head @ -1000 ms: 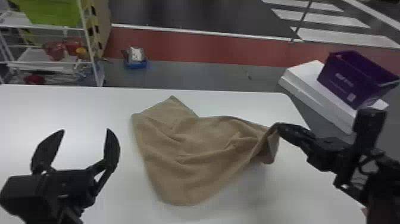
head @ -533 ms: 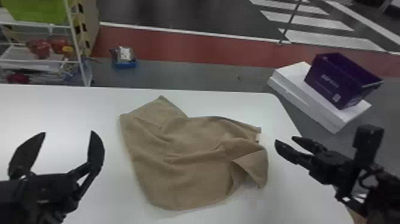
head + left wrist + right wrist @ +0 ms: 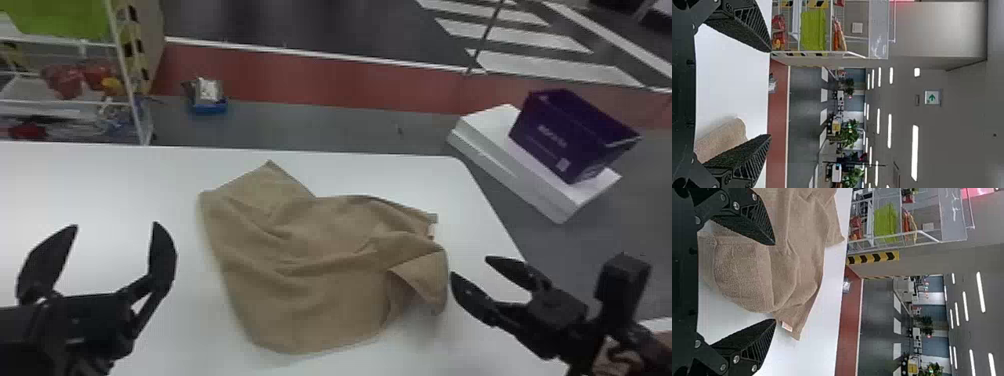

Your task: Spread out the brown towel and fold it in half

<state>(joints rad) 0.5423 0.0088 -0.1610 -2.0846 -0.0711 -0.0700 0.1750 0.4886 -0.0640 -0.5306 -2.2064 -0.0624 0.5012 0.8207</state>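
Dropped from the two-fingered black right gripper (image 3: 470,266), now gaping wide lower right, the crumpled brown cloth towel (image 3: 320,270) is lying mid-frame, the matching left gripper (image 3: 115,225) is yawning lower left, and spreading is seemingly needing another corner pinch.

This looks like a large indoor lab or test hall, with an office-like area at the far end. Beyond the near white table (image 3: 100,190), the dark floor carries road-style white stripes (image 3: 555,67) at far right and a red band (image 3: 320,77). At left stands a wire rack (image 3: 124,60) of supplies, beside black-and-yellow hazard markings (image 3: 872,258). Strip lights (image 3: 915,152) line the ceiling, above a green arrow sign (image 3: 932,97); potted plants (image 3: 850,135) stand far off.
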